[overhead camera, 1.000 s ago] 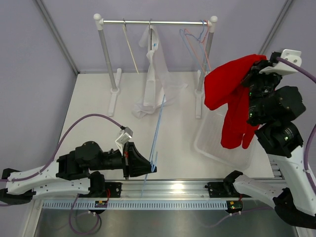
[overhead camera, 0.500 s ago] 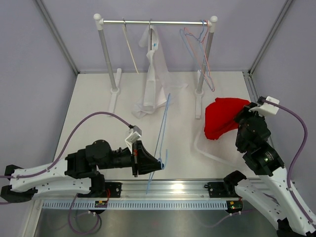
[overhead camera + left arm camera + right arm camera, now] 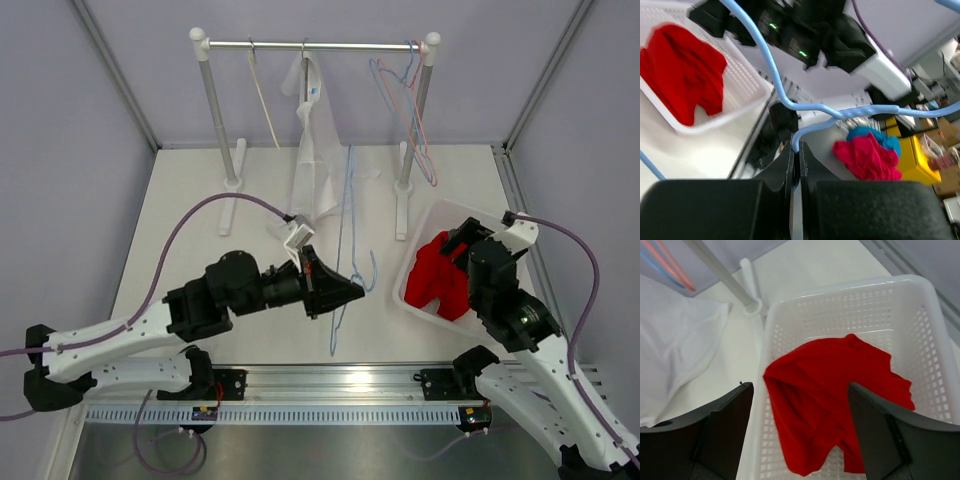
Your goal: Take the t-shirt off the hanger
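Note:
The red t-shirt (image 3: 440,282) lies crumpled in the white basket (image 3: 404,297), off any hanger. My right gripper (image 3: 462,250) hovers just above it, open, with nothing between its fingers; the right wrist view shows the t-shirt (image 3: 825,395) below the spread right gripper (image 3: 800,385). The bare blue wire hanger (image 3: 345,215) hangs from my left gripper left of the basket. My left gripper (image 3: 356,290) is shut on the hanger near its hook. In the left wrist view the blue wire hanger (image 3: 840,111) runs out of the shut left gripper (image 3: 796,150).
A clothes rack (image 3: 315,44) stands at the back with a white garment (image 3: 315,150), a beige hanger (image 3: 262,100) and pink and blue hangers (image 3: 405,90). The rack's right post foot (image 3: 752,305) stands next to the basket rim (image 3: 840,285).
My right arm came down with the red t-shirt, set it in the basket and opened. My left arm carried the blue hanger forward and to the right, still gripped.

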{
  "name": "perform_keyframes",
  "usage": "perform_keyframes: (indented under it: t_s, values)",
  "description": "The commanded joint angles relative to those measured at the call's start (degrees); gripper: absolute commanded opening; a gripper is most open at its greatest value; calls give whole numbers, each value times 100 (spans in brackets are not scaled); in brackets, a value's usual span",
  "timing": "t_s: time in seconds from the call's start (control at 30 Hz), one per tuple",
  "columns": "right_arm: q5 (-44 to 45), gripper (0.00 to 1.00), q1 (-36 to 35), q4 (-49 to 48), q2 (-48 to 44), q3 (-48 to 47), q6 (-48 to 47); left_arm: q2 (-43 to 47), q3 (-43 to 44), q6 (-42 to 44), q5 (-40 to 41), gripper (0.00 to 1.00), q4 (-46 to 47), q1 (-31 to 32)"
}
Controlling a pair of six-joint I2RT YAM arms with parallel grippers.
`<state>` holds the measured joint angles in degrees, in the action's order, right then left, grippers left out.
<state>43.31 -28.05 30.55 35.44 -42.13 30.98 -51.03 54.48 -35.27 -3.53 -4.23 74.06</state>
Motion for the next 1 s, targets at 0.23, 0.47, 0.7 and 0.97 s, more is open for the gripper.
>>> perform_keyframes:
  t_s: [0.23, 0.47, 0.7, 0.97]
  values:
    - [-4921, 75, 19, -801, -1056, -657, 74, -1761, 1248, -472, -693, 0, 1626, -1376]
    - [-6043, 75, 19, -1375, -1251, -603, -101, -2289, 1943, -920, -482, 0, 1715, -1983]
    - [-5671, 74, -717, -1411, -99, -665, -399, -2737, 2155, -1360, -675, 0, 2347, -2062]
    - [-3850, 66, -2247, -972, 507, -1130, -883, -2808, 2128, -1650, -763, 0, 2620, -2159]
